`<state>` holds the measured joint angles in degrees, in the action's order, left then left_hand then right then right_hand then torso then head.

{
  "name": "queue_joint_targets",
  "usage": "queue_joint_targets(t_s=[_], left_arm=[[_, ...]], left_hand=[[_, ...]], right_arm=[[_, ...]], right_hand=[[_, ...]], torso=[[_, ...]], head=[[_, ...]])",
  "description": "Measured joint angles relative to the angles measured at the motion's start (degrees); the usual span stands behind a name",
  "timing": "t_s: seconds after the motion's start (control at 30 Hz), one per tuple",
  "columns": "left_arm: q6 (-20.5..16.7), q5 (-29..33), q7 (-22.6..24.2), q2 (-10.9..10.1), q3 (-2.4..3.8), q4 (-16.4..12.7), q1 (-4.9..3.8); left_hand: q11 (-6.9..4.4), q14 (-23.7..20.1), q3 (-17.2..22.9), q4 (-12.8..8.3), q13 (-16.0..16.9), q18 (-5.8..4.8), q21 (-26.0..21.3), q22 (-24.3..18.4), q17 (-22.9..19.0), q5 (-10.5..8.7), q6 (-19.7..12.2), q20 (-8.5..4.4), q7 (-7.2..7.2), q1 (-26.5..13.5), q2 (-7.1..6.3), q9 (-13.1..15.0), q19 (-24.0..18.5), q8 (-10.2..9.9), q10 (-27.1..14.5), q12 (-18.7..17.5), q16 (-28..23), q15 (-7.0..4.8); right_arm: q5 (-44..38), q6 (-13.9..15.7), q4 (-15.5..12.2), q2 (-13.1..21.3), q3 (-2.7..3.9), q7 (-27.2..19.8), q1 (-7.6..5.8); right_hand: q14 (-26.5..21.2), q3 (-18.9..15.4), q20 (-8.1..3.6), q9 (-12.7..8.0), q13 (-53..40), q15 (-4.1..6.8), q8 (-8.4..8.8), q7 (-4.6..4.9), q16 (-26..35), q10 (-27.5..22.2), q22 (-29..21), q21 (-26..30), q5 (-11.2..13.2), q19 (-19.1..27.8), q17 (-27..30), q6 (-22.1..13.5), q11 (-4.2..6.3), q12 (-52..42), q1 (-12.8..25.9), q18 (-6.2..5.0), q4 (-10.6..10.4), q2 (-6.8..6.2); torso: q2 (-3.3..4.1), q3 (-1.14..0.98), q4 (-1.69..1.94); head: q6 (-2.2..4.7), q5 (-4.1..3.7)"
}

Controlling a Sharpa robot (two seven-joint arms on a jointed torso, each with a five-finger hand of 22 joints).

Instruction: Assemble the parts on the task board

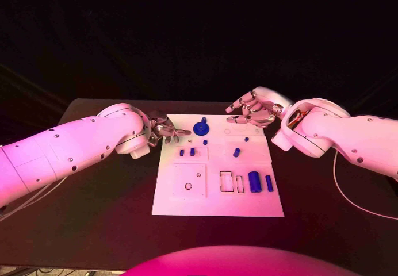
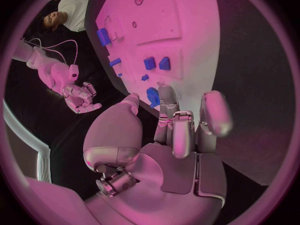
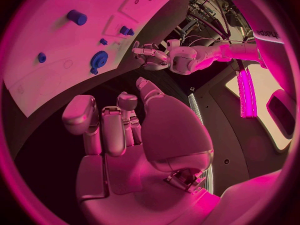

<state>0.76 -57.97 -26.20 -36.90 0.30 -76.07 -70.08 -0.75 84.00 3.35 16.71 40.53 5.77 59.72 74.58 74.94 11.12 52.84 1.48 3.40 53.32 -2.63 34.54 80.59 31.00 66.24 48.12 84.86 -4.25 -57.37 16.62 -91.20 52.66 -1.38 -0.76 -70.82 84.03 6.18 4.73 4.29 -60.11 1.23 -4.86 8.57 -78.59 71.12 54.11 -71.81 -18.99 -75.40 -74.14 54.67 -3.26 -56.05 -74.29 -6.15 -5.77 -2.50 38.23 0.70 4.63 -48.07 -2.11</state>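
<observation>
Left hand (image 1: 166,131) empty, fingers loosely spread, beside task board (image 1: 217,198); right hand (image 1: 255,110) likewise; blue gear (image 1: 202,127) between hands.

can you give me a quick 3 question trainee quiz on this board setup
1. True or false: the left hand holds a blue part.
2. Which lies nearest the far edge of the task board? A) blue gear-shaped part B) large blue cylinder C) pair of small blue blocks
3. Fill in: the right hand hovers over the board's far ____ corner, as the robot sees it.

Key: 1 false; 2 A; 3 right
</observation>
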Motion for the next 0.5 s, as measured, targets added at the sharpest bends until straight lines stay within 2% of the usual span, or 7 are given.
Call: queue_joint_targets(t_s=[0.03, 0.1, 0.17, 0.23, 0.3, 0.4, 0.5], left_arm=[[-0.67, 0.92, 1.1, -0.04, 0.01, 0.08, -0.04], [-2.22, 2.43, 4.12, 0.04, 0.02, 0.42, -0.1], [-3.37, 2.64, 6.98, 0.38, -0.06, 0.89, -0.14], [-4.44, 1.98, 10.41, 1.17, -0.44, 1.61, -0.17], [-5.25, 0.76, 13.36, 2.11, -0.81, 2.31, -0.15], [-6.67, -2.25, 18.16, 4.0, -1.29, 3.73, 0.0], [-7.84, -5.13, 21.46, 5.5, -1.66, 4.94, 0.23]], left_hand=[[0.98, -0.39, -0.27, -0.24, -1.21, 1.13, -8.26, -2.43, -0.37, 0.16, -1.91, 0.61, 0.94, 1.41, 0.11, -0.43, -3.14, -0.71, -2.73, -1.65, -4.0, 0.87], [2.9, -4.87, -0.3, -1.33, -2.89, 3.06, -23.09, -8.59, -7.37, 0.21, -5.47, 1.95, 2.82, 5.74, -0.27, -1.39, -9.54, -2.04, -7.54, -4.12, -12.93, 2.51], [4.84, -12.88, 0.84, -4.04, -4.84, 3.15, -30.63, -12.44, -18.46, 0.38, -8.3, 3.37, 4.74, 12.93, -0.7, -2.68, -13.89, -3.32, -12.28, -6.87, -24.22, 4.15], [6.22, -20.51, 2.96, -6.92, -7.72, 3.15, -35.54, -15.62, -26.6, -0.21, -10.2, 4.61, 6.02, 20.39, -0.59, -4.62, -17.51, -4.93, -16.38, -10.41, -33.25, 5.59], [6.84, -23.69, 5.49, -9.19, -10.53, 3.15, -38.34, -17.69, -29.47, -1.13, -10.7, 5.26, 6.32, 25.76, -0.13, -6.57, -19.4, -6.58, -18.21, -13.47, -36.81, 6.06], [6.94, -24.43, 11.21, -10.95, -18.38, 3.65, -41.38, -20.72, -34.37, -2.75, -7.88, 6.46, 6.2, 30.94, -1.86, -12.68, -19.69, -11.23, -15.65, -19.59, -40.83, 6.29], [6.76, -23.54, 13.45, -11.97, -22.19, 4.17, -41.6, -21.37, -36.4, -2.79, -6.15, 5.78, 5.91, 32.27, -3.21, -15.78, -19.01, -13.66, -14.0, -22.16, -41.73, 6.18]], right_arm=[[0.0, 0.0, 0.01, 0.0, 0.0, 0.0, 0.0], [0.0, -0.01, 0.04, 0.01, 0.0, 0.0, 0.01], [0.0, -0.01, 0.06, 0.02, 0.0, -0.01, 0.03], [0.0, -0.01, 0.07, 0.0, 0.0, -0.01, 0.04], [0.0, -0.01, 0.1, -0.05, 0.0, -0.01, 0.05], [0.01, -0.01, 0.18, -0.2, 0.0, -0.02, 0.08], [0.01, -0.01, 0.23, -0.33, 0.0, -0.02, 0.11]], right_hand=[[0.0, 0.0, 0.0, 0.0, 0.0, 0.0, 0.0, 0.0, 0.0, 0.0, 0.0, 0.0, 0.0, 0.0, 0.0, 0.0, 0.0, 0.0, 0.0, 0.0, 0.0, 0.0], [0.0, 0.0, 0.0, 0.0, 0.0, 0.0, 0.0, 0.0, 0.0, 0.0, 0.0, 0.0, 0.0, 0.0, 0.0, 0.0, 0.0, 0.0, 0.0, 0.0, 0.0, 0.0], [0.0, 0.0, 0.0, 0.0, 0.0, 0.0, 0.0, 0.0, 0.0, 0.0, 0.0, 0.0, 0.0, 0.0, 0.0, 0.0, 0.0, 0.0, 0.0, 0.0, 0.0, 0.0], [0.0, 0.0, 0.0, 0.0, 0.0, 0.0, 0.0, 0.0, 0.0, 0.0, 0.0, 0.0, 0.0, 0.0, 0.0, 0.0, 0.0, 0.0, 0.0, 0.0, 0.0, 0.0], [0.0, 0.0, 0.0, 0.0, 0.0, 0.0, 0.0, 0.0, 0.0, 0.0, 0.0, 0.0, 0.0, 0.0, 0.0, 0.0, 0.0, 0.0, 0.0, 0.0, 0.0, 0.0], [0.0, 0.0, 0.0, 0.0, 0.0, 0.0, 0.0, 0.0, 0.0, 0.0, 0.0, 0.0, 0.0, 0.0, 0.05, 0.0, 0.0, 0.0, 0.0, 0.0, 0.0, 0.0], [0.0, 0.0, 0.0, 0.0, 0.0, 0.0, 0.0, 0.0, 0.0, 0.0, 0.0, 0.0, 0.0, 0.0, 0.05, 0.0, 0.0, 0.0, 0.0, 0.0, 0.0, 0.0]], torso=[[-0.01, -0.02, 0.0], [-0.01, -0.04, 0.02], [-0.02, -0.04, 0.04], [-0.03, -0.04, 0.04], [-0.02, -0.04, 0.04], [-0.01, -0.02, -0.04], [0.03, -0.01, -0.14]], head=[[0.0, -0.05], [0.02, -0.1], [0.12, -0.13], [0.24, -0.13], [0.4, -0.1], [0.7, -0.16], [0.91, -0.27]])
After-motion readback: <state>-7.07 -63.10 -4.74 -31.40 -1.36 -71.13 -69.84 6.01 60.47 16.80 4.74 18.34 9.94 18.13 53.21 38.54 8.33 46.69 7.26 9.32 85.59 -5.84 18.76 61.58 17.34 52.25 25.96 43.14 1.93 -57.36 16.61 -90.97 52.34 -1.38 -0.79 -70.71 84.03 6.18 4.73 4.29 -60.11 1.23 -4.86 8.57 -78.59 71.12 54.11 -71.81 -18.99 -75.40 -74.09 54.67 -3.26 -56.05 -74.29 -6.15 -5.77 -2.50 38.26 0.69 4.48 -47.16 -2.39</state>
